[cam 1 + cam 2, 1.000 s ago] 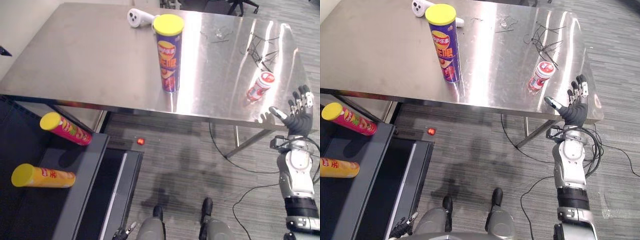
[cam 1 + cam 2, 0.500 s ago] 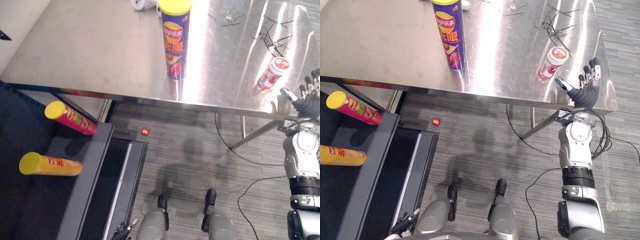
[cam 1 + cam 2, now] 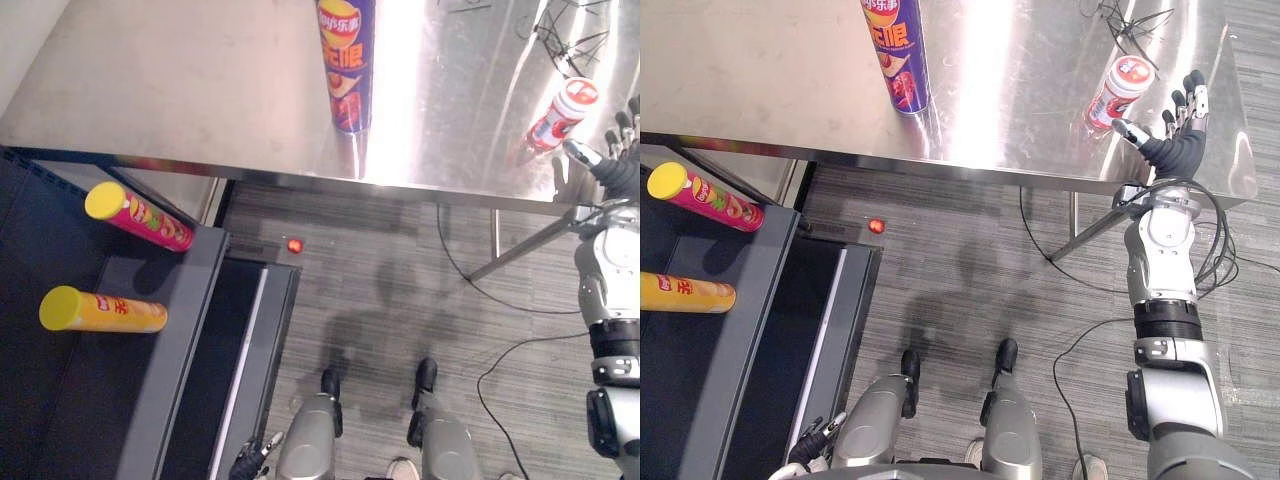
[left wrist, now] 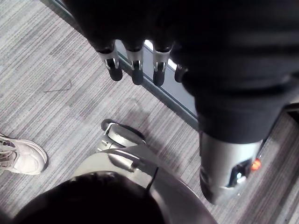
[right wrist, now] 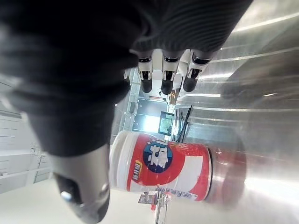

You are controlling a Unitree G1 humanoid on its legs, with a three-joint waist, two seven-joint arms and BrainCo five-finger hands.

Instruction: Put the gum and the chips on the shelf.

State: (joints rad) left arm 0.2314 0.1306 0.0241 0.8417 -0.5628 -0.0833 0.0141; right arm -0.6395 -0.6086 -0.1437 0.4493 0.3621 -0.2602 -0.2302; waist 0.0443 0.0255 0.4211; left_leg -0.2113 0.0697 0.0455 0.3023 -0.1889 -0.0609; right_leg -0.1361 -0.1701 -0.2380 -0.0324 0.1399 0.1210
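Note:
The gum (image 3: 1120, 90), a small red-and-white canister, stands near the front right corner of the steel table (image 3: 150, 90). Seen from the right wrist, the gum (image 5: 163, 170) sits just past my right hand (image 5: 167, 79). That right hand (image 3: 1180, 150) is open at the table's front edge, with its thumb close beside the canister and not touching it. Further left on the table stands the chips (image 3: 345, 60), a tall purple can. My left hand (image 4: 135, 70) hangs open low over the floor.
A dark shelf (image 3: 170, 330) stands low at the left, holding a pink can (image 3: 138, 215) and a yellow can (image 3: 100, 310) standing upright. Black wires (image 3: 1130, 30) lie at the table's far right. A person's white shoe (image 4: 18, 156) is on the floor.
The camera has moved, shifting the whole picture. My right hand has moved down a little and come closer to the gum. The cans have not moved.

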